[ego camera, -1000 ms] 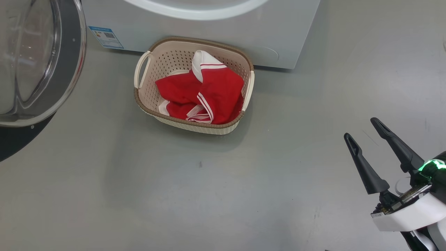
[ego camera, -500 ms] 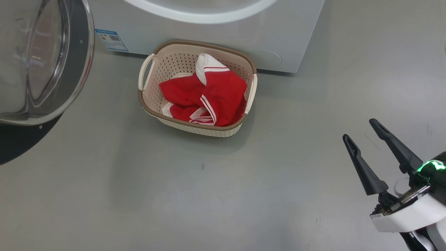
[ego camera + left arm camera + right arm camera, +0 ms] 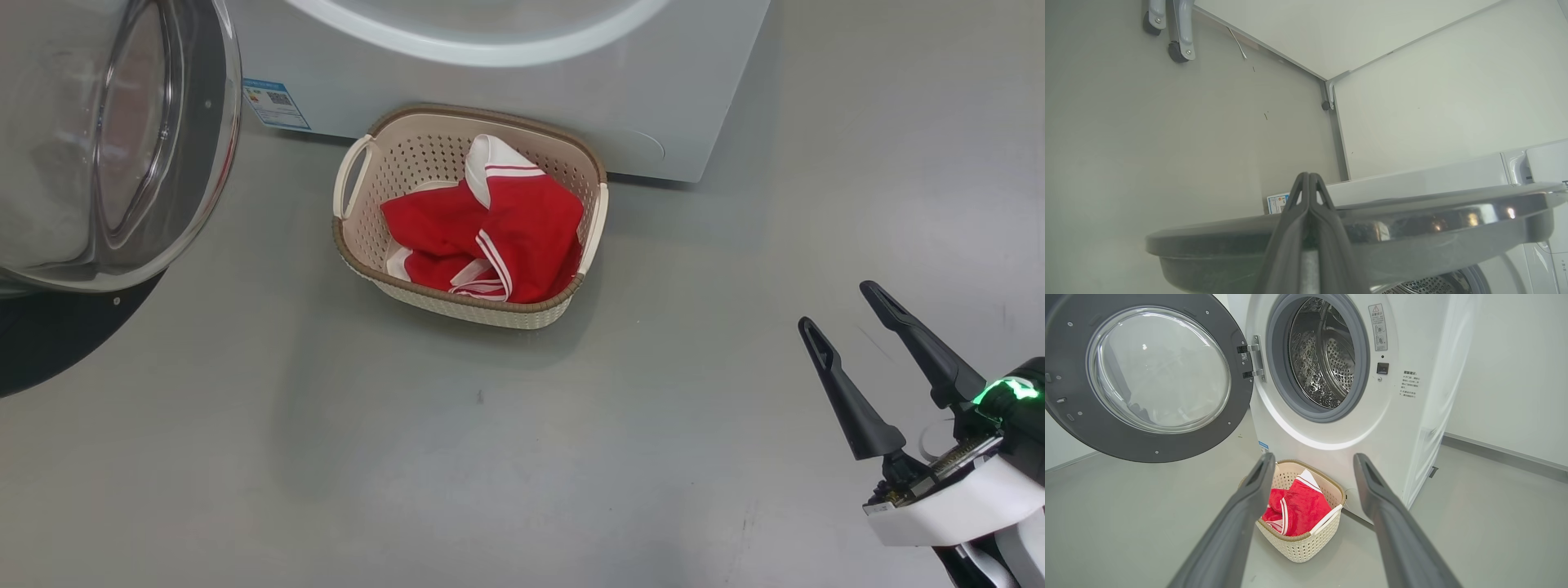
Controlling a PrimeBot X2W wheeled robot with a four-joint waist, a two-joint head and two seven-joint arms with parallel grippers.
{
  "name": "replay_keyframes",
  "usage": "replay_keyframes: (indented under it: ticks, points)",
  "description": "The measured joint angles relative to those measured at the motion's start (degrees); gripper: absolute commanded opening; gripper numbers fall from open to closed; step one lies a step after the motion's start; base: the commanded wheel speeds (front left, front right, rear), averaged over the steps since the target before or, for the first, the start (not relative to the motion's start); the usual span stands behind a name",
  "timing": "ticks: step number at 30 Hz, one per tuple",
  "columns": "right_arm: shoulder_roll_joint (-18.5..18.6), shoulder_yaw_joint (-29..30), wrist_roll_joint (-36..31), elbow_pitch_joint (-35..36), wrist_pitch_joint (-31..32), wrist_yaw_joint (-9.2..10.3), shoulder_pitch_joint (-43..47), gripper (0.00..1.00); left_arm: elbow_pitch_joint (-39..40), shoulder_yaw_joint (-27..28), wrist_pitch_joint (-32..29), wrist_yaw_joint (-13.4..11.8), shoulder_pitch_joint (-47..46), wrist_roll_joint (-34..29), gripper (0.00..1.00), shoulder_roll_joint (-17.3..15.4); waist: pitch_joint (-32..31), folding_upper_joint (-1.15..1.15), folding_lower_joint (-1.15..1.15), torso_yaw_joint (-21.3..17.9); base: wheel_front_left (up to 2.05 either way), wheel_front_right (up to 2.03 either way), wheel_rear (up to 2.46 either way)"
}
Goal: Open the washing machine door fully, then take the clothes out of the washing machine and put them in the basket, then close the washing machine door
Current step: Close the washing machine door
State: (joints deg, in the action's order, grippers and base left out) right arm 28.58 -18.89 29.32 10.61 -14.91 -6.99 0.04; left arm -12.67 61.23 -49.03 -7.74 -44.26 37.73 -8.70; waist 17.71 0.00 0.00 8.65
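The large round washing machine door [image 3: 1149,375], a wide dark ring around a bulging clear glass bowl, stands swung open on its hinge, up and to the left of the right gripper's [image 3: 1313,457] spread fingers. The left gripper [image 3: 1309,179] has its two dark fingers clenched together with nothing between them. The door's shiny rim crosses just behind them, below their tips; whether they touch it I cannot tell. The right gripper's jaws are released, wide apart and empty. Framed between them, further ahead, sits the small cream perforated plastic basket [image 3: 1302,547] with a brown woven-look rim, holding the crumpled bright red clothes [image 3: 1298,506] with white stripes. Just beyond the basket is the big white boxy washing machine [image 3: 1412,416], its perforated steel drum [image 3: 1327,363] visible through the open porthole. Basket and machine stand on a smooth grey floor [image 3: 490,449].
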Motion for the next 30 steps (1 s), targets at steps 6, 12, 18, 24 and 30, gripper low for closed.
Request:
replay_keyframes:
  ticks: [6, 12, 18, 24, 30]
  points:
    - [0.0, 0.0, 0.0, 0.0, 0.0, 0.00, 0.0, 1.00, 0.5, 0.3, -3.1, 0.0, 0.0, 0.5, 0.00, 0.0, 0.3, 0.00, 0.00, 0.3, 0.00, 0.00, 0.00]
    - [0.1, 0.2, 0.0, 0.0, 0.0, 0.00, 0.0, 1.00, 1.0, 1.1, -5.0, 0.0, 0.0, 1.2, 0.00, 0.0, 0.7, 0.00, 0.00, 0.6, 0.00, 0.00, 0.00]
    - [0.4, 0.4, 0.0, 0.1, 0.0, 0.00, 0.0, 1.00, 1.6, 2.1, -5.2, 0.0, -0.1, 1.5, 0.00, 0.0, 1.1, 0.00, 0.00, 0.6, 0.00, 0.00, 0.00]
    - [0.8, 0.5, 0.0, 0.2, 0.0, 0.00, 0.0, 1.00, 1.7, 4.8, -0.6, 0.0, -0.6, -1.0, 0.00, -1.0, 1.7, 0.00, 0.00, 0.6, 0.00, 0.00, 0.00]
    - [1.4, 0.6, 0.0, 0.3, 0.0, 0.00, 0.0, 1.00, 0.3, 5.5, 1.6, 0.0, -2.7, -2.2, 0.00, -1.6, 2.2, 0.00, 0.00, 0.5, 0.00, 0.00, 0.00]
